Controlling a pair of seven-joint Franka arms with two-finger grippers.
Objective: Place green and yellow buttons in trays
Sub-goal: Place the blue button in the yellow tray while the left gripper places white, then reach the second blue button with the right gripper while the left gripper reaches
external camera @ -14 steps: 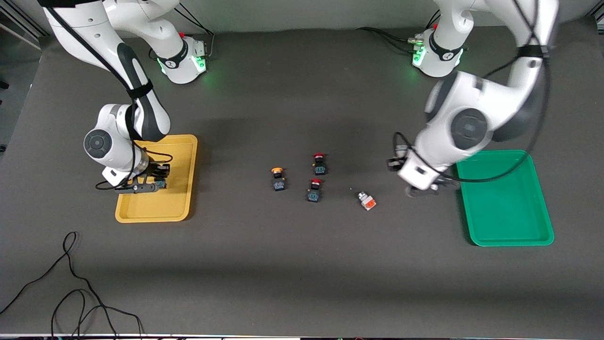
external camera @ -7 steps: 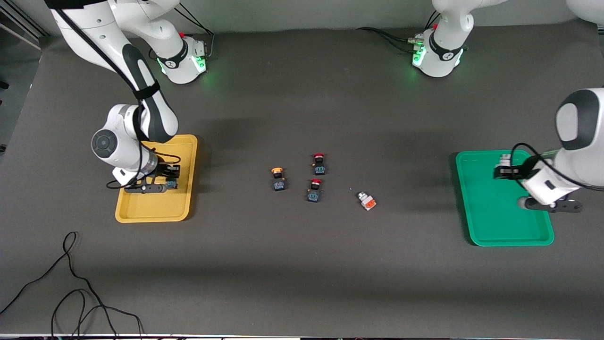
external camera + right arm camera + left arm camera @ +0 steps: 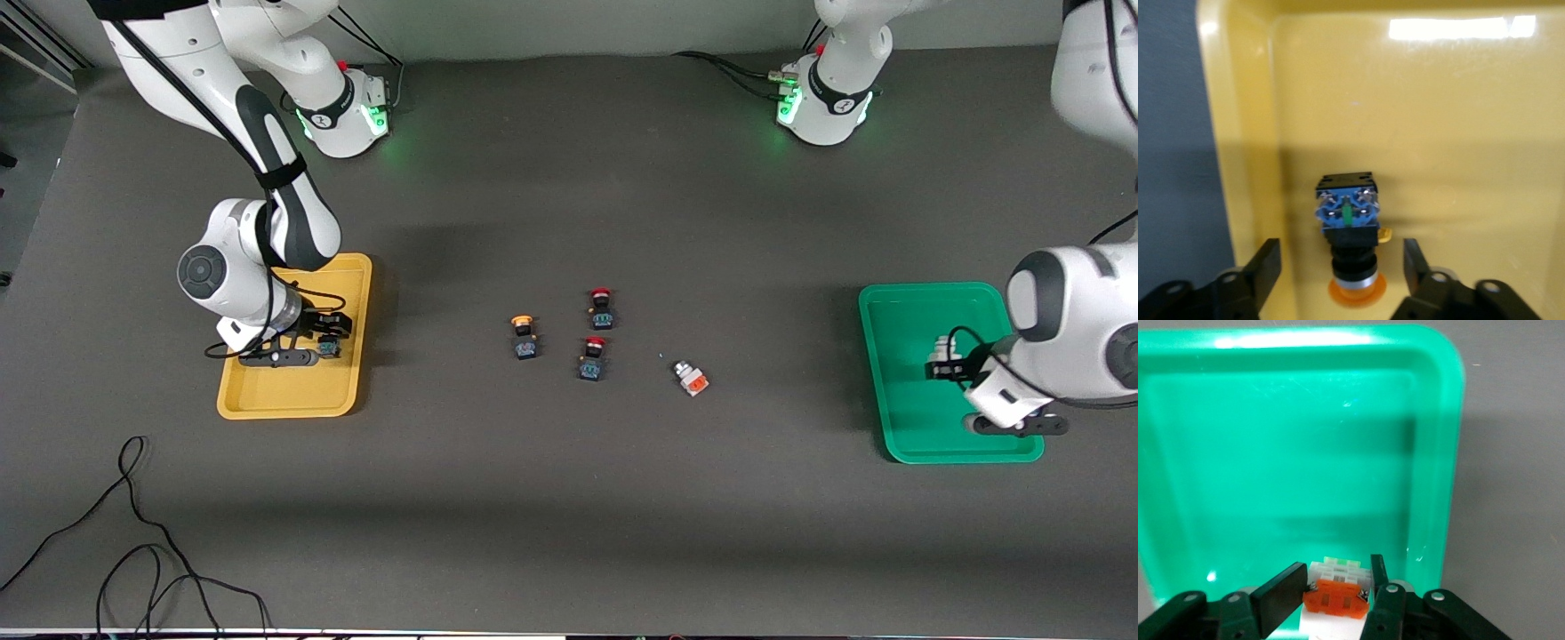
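My left gripper (image 3: 1338, 577) is shut on a white-bodied switch with an orange face (image 3: 1336, 600) and holds it over the green tray (image 3: 1431, 453), near the tray's middle. In the front view this gripper (image 3: 944, 369) is over the green tray (image 3: 916, 427). My right gripper (image 3: 1341, 257) is open over the yellow tray (image 3: 1471, 133). A black-bodied switch with a yellow-orange cap (image 3: 1346, 213) lies in that tray between its fingers. In the front view the right gripper (image 3: 322, 342) is over the yellow tray (image 3: 284, 396). One yellow-capped switch (image 3: 523, 338) and one white switch (image 3: 691, 378) lie mid-table.
Two black switches with red caps (image 3: 602, 308) (image 3: 593, 357) lie between the yellow-capped switch and the white switch. A black cable (image 3: 133, 533) loops on the table near the front camera at the right arm's end.
My left arm has swung from mid-table, near the white switch, to over the green tray. My right gripper has shifted slightly over the yellow tray. The switches mid-table have not moved.
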